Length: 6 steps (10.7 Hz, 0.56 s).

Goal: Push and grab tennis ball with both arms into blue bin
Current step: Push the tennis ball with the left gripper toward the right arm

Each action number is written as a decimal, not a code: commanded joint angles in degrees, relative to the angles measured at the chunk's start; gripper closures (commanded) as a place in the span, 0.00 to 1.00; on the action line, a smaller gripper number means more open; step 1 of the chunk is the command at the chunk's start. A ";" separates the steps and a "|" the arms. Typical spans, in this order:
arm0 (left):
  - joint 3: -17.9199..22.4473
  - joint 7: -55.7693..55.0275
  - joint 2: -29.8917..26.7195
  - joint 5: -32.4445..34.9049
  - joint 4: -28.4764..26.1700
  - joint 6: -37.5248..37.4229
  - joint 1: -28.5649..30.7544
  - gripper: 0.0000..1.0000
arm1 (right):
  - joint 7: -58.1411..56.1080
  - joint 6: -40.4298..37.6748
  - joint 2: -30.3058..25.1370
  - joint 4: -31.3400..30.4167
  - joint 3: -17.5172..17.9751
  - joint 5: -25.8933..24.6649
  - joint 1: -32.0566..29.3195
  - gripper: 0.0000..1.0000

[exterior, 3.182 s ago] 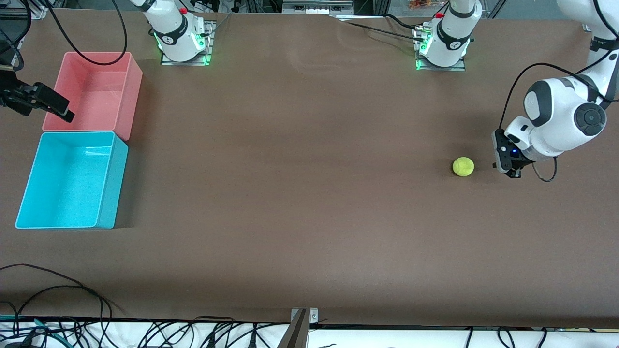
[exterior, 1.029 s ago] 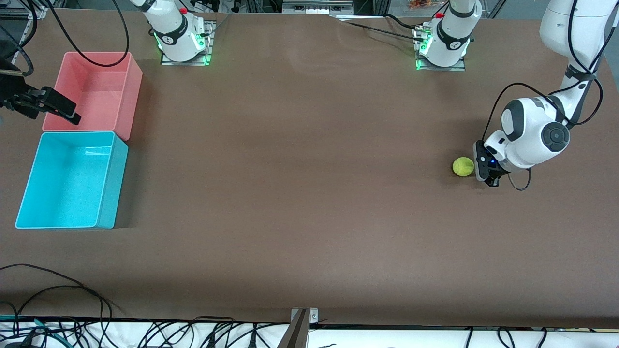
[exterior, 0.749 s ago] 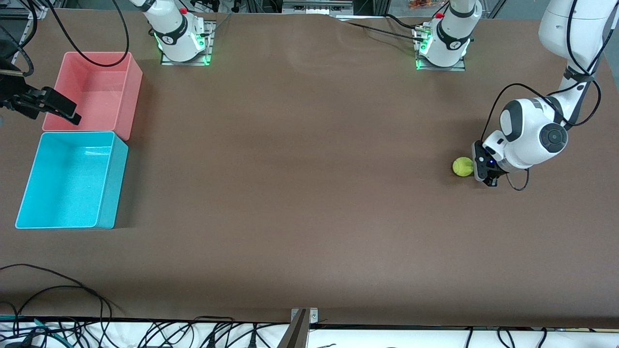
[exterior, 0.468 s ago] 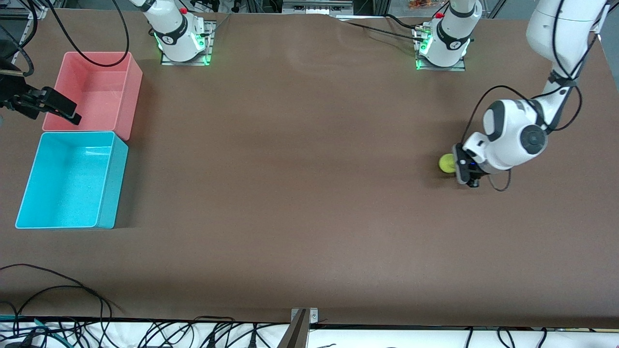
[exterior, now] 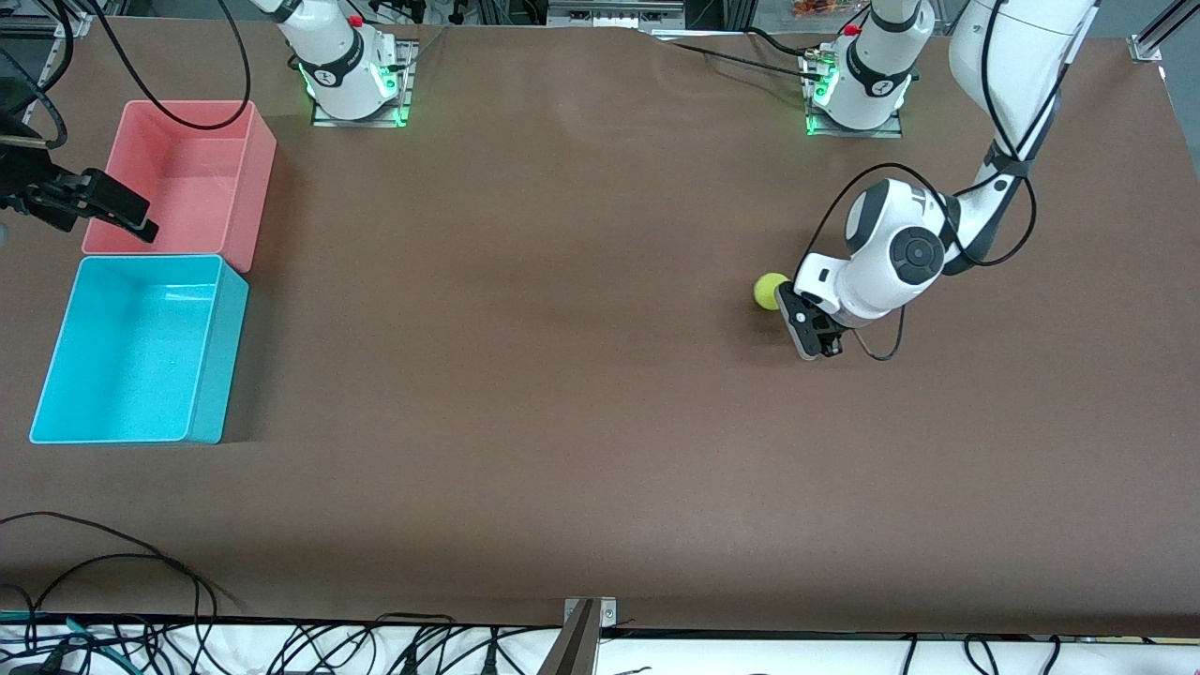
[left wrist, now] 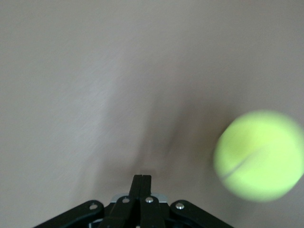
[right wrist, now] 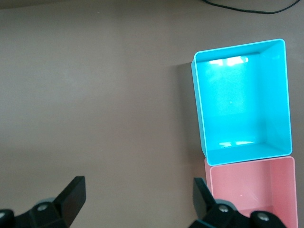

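Toward the left arm's end of the tabletop, I have the left gripper (exterior: 814,330), fingers shut, low beside the tennis ball (exterior: 772,291), mid-push. Ball sits well apart from the blue bin (exterior: 58,342). Right gripper (right wrist: 137,199) waits, spread wide, above the bins' end. Next, I judge: further shoves toward the right arm's reach.
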 commanded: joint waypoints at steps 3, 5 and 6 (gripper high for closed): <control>0.55 2.83 0.19 4.56 1.58 -0.25 5.85 1.00 | -0.27 -0.78 0.16 -0.63 0.06 -0.58 0.55 0.00; 0.55 2.83 0.10 4.65 1.49 -0.25 6.81 1.00 | 0.69 -0.69 1.29 -2.82 0.06 -0.15 2.92 0.00; 0.55 2.92 0.02 4.65 1.41 -0.25 7.52 1.00 | 0.95 -0.69 2.26 -4.06 0.06 -0.05 5.28 0.00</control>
